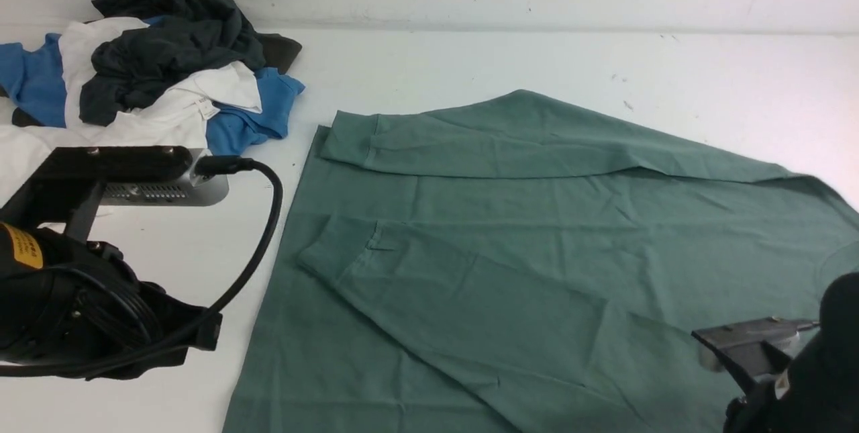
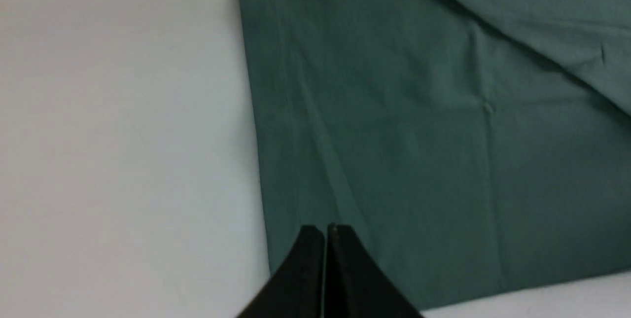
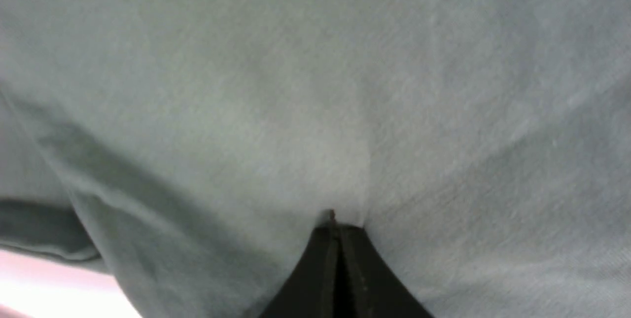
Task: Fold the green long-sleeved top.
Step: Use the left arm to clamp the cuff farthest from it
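Green long-sleeved top [image 1: 510,272] was laid out flat on the white surface [image 1: 268,117], with both sleeves folded inward across its body. In the front view, the far sleeve [image 1: 483,144] and the near sleeve [image 1: 470,285] were shown with their cuffs toward the left, and a pile of dark, white and blue garments [image 1: 154,77] was seen at the far left, apart from the top. The tips of the right tool were left out of that view. By the left wrist view, the left tool [image 2: 326,231] was shown pressed together, nothing pinched, near a straight edge of the top. By the right wrist view, the right tool [image 3: 339,231] was shown pressed together against close, softly creased green cloth; whether any cloth was pinched could not be told.
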{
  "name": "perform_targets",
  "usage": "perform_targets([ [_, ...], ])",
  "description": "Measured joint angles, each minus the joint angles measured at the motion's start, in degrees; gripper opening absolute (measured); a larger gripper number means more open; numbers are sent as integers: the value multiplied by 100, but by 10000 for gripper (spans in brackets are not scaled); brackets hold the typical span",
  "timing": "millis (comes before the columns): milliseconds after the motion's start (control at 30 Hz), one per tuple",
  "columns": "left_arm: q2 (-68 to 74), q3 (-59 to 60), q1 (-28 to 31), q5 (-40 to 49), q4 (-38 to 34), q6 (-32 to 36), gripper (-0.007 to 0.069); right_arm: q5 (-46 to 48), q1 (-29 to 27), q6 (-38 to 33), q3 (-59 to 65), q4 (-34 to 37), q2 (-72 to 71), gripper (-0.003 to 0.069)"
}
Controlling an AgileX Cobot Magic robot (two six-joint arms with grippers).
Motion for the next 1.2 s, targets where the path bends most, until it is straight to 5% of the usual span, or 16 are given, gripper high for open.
perform_targets([
  [267, 991, -794, 0, -92, 4, -147, -4, 847, 0, 18, 206, -61, -784, -9],
  [867, 5180, -5235, -11, 71, 357, -235, 17, 1833, 0, 462, -1049, -60, -2738, -9],
  [1200, 6759, -6881, 17, 132, 935, -348, 240, 1896, 0, 466, -1055, -60, -2921, -9],
])
